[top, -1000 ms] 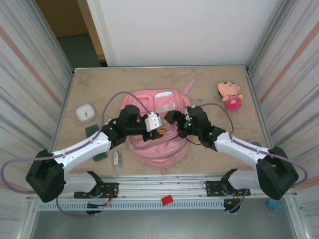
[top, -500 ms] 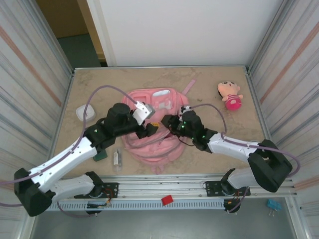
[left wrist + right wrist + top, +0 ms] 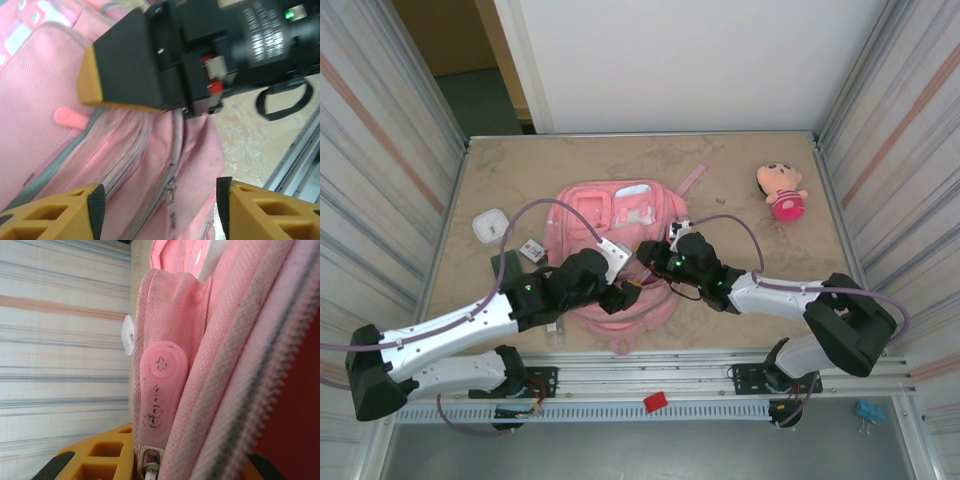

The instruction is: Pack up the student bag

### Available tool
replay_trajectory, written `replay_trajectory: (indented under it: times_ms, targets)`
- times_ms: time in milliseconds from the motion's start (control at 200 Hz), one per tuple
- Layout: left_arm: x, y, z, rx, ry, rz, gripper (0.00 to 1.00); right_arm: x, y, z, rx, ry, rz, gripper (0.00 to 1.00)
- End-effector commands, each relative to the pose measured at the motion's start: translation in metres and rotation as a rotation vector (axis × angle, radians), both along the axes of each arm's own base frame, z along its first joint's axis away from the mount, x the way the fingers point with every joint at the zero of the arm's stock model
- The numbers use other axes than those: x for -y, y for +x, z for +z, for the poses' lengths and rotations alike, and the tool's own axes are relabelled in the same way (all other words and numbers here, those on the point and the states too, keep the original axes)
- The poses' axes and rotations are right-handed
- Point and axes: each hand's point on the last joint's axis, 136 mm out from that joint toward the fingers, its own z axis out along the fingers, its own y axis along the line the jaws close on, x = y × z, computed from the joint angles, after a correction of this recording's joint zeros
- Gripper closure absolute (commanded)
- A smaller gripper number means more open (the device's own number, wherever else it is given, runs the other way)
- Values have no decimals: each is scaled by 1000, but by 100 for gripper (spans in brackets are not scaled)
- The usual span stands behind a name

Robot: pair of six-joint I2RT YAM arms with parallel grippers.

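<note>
The student bag [image 3: 605,215], a pink backpack, lies flat mid-table with its white and clear panels toward the far side. My right gripper [image 3: 646,250] sits at the bag's near right part. In the right wrist view the right gripper [image 3: 185,467] is shut on the bag's zip edge [image 3: 225,370], beside a pink rubber zip pull [image 3: 160,390]. My left gripper [image 3: 626,292] hovers over the bag's near end. In the left wrist view the left gripper [image 3: 160,210] stands open above pink fabric and a metal zip slider [image 3: 171,187], holding nothing. The right gripper's black finger [image 3: 130,62] lies just beyond.
A doll in a pink dress [image 3: 780,190] lies at the far right. On the left are a small white box [image 3: 490,225], a small card [image 3: 531,250] and a dark green item [image 3: 505,265]. A bag strap [image 3: 695,178] points to the far side. Striped walls flank the table.
Both grippers have drawn toward the near edge. The right gripper has shut on the bag's zip edge, and the left gripper has opened wider. The left arm swung lower, uncovering the small card.
</note>
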Motion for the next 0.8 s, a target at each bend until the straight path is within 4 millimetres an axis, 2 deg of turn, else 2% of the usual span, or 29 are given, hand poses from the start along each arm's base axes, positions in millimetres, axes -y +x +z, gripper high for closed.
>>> replay_trajectory:
  times_ms: [0,145,316,511,646,732,797]
  targets:
    - [-6,-1,-18,-65,11,77,38,-5,-4,58,159,80,14,87]
    - [2,-10,-35,-124,38,73,37,3,-10,65,190,63,-2,85]
    - [5,-16,-46,-153,49,93,37,10,-16,69,193,46,-8,84]
    - [10,-32,-42,-159,18,102,37,22,-17,61,215,-2,-37,86]
    - [9,-45,-43,-201,-3,123,35,23,-28,51,215,6,-16,85]
    - [8,-45,-42,-209,-2,139,35,35,-30,61,209,-2,-49,83]
    - [4,-43,-35,-197,16,155,33,42,-32,67,230,-80,-70,80]
